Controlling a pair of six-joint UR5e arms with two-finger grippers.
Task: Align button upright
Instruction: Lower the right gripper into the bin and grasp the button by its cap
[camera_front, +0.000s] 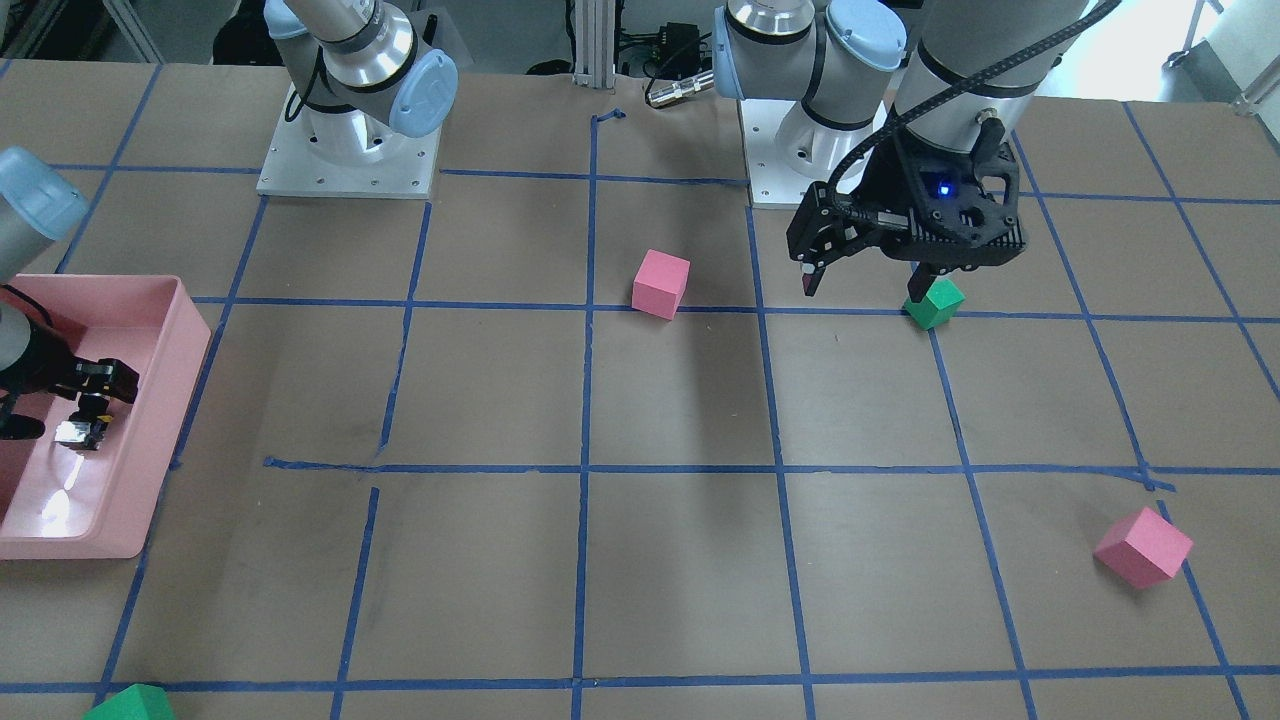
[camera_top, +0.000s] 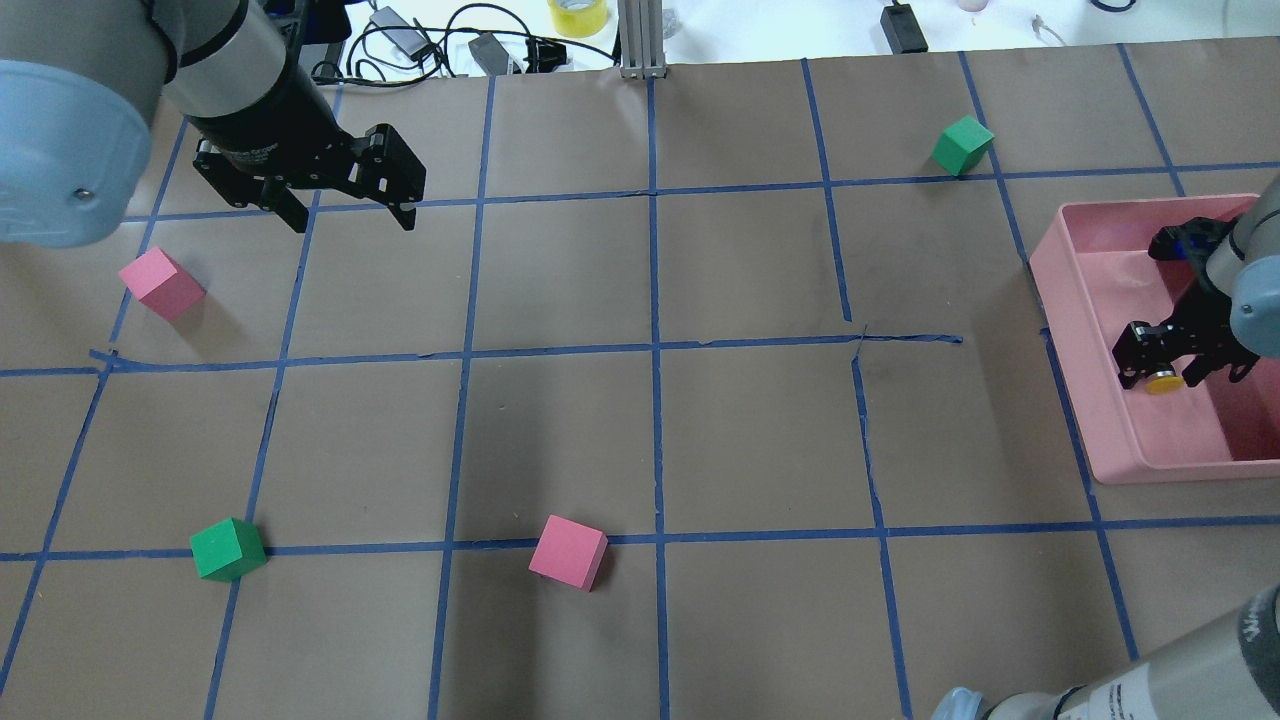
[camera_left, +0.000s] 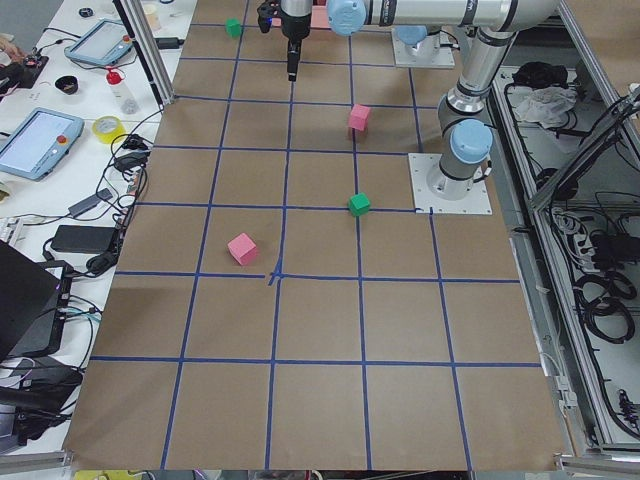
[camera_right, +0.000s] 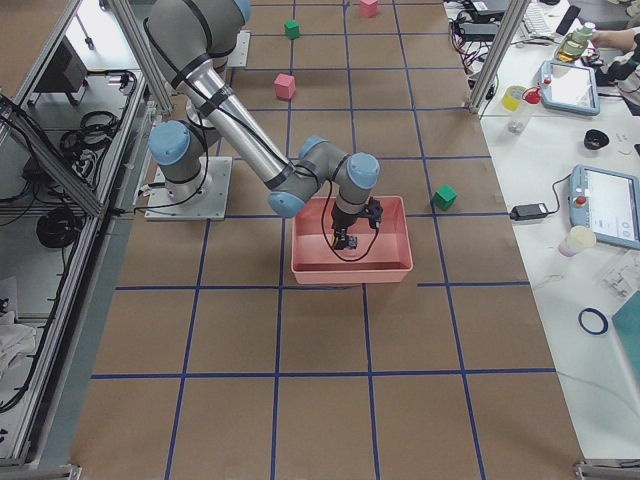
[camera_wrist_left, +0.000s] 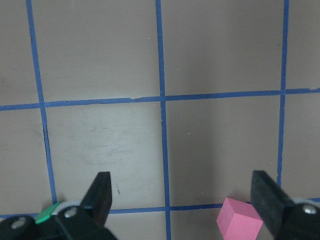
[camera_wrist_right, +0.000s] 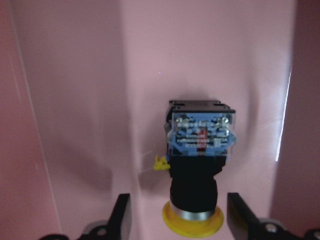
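Item: push-button, yellow cap, black body, translucent contact block; lying on its side on the floor of the pink bin; right fingers spread, one either side of the cap, neither touching it; left fingers spread, empty, above the worktop; step judged: pre-grasp; next move calls for closing on the cap, lifting, and tipping it cap-upward.

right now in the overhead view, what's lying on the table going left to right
pink cube by the left edge → green cube near the front → pink cube near the middle → green cube at the back → pink tray → button inside it
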